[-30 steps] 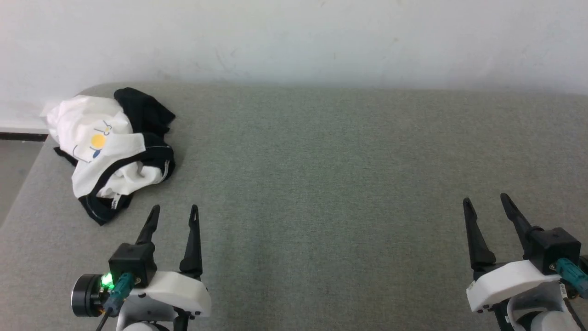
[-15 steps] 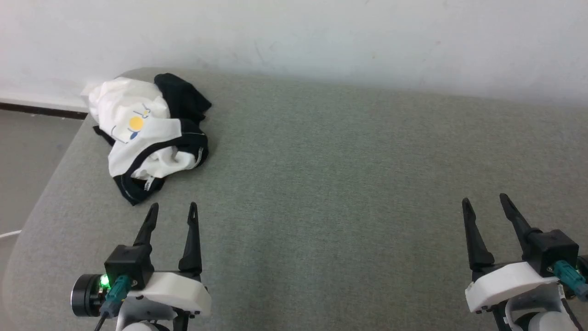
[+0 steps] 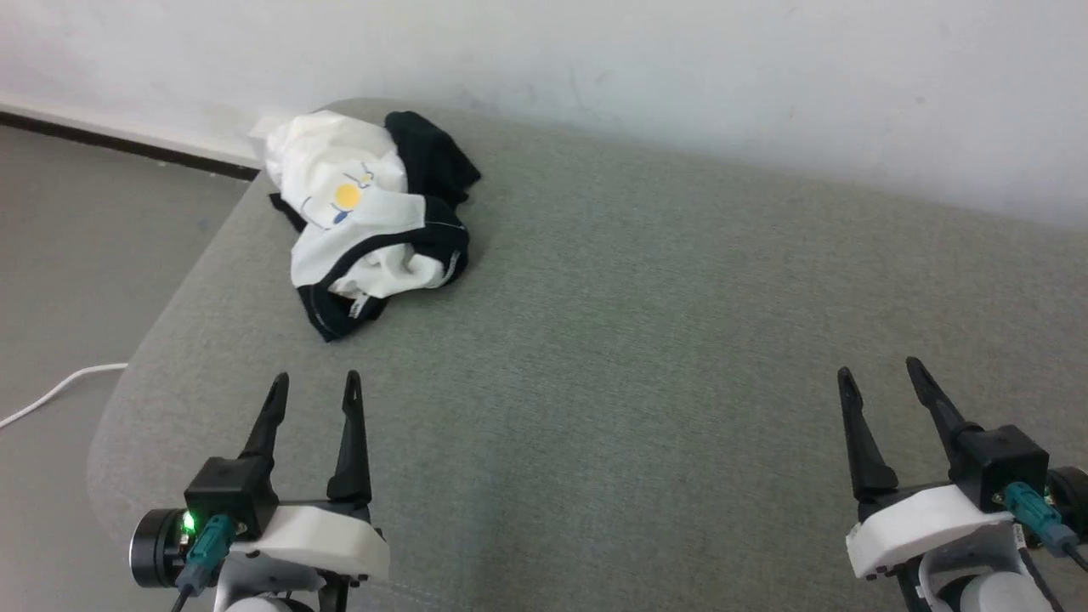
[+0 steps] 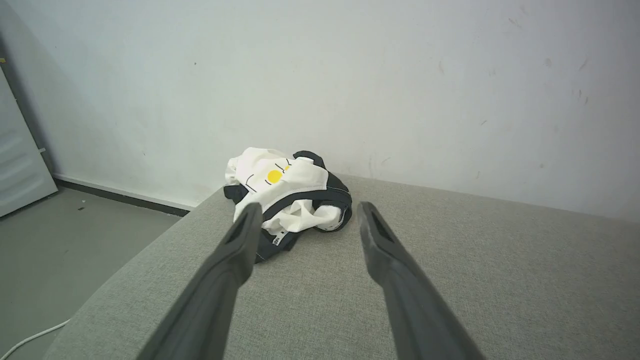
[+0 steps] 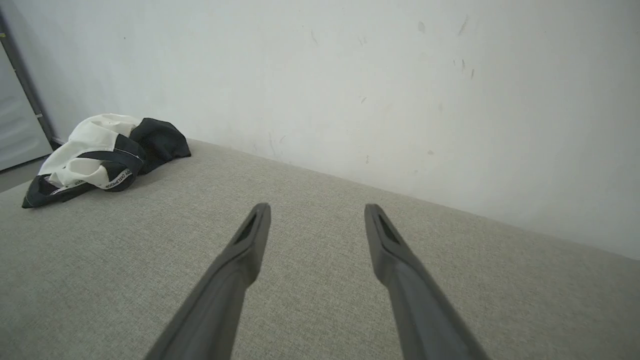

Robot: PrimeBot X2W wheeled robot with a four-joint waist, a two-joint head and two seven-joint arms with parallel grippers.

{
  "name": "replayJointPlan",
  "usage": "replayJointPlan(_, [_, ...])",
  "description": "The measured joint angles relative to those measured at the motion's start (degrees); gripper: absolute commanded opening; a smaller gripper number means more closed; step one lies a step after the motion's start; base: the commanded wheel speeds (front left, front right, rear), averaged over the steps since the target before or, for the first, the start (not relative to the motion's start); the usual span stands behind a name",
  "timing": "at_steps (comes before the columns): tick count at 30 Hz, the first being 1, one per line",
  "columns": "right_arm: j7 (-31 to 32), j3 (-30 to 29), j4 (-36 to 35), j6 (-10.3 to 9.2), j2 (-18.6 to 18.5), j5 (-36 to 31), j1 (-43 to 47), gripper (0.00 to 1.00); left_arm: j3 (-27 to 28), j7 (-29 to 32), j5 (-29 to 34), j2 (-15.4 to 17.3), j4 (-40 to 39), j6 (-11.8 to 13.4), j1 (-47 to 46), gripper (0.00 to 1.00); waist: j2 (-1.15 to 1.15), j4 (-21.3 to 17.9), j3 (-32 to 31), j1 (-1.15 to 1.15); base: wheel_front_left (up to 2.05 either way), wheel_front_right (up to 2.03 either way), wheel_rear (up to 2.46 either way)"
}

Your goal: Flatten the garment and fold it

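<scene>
The left gripper (image 3: 315, 378), 2 long dark fingers on a black-and-white wrist block, sat at the lower left of the head view. Its fingers were spread apart with nothing between them, and a small green light (image 3: 188, 521) glowed on its wrist. The right gripper (image 3: 877, 367), of the same build, sat at the lower right, likewise spread and empty. Both were over the broad grey woven-fabric surface (image 3: 637, 340).

Ahead of the left gripper and well apart from it lay the crumpled white-and-black cotton garment (image 3: 365, 212), heaped near the far left corner of the surface, close to the wall. White cloth with a round yellow print and thin dark lines lay on top. A black sleeve was bunched on the far side, and a black collar band curved across the near side. In the right wrist view, white lettered tape showed inside that band.

Beyond stood the plain white scuffed wall (image 3: 680, 51) with a dark baseboard strip (image 3: 127, 140). A thin white cable (image 3: 51, 395) lay on the smooth grey floor (image 3: 85, 255) to the left.
</scene>
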Motion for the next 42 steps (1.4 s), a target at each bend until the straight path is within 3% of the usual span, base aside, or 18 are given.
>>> replayJointPlan(11, [-1.4, 1.7, 1.7, 0.0, 0.0, -0.9, -0.8, 1.0, -1.0, -1.2, -1.2, 0.0, -0.1, 0.7, 0.6, 1.0, 0.0, 5.5, 0.2, 0.0, -0.15, -0.15, -0.15])
replayJointPlan(42, [-4.9, 1.7, 3.6, 0.0, 0.1, -2.8, -2.1, 1.0, -3.4, -4.9, -4.9, 0.0, -1.5, 3.6, 1.6, 1.0, 0.01, 14.4, 2.4, 0.0, -0.03, -0.03, -0.03])
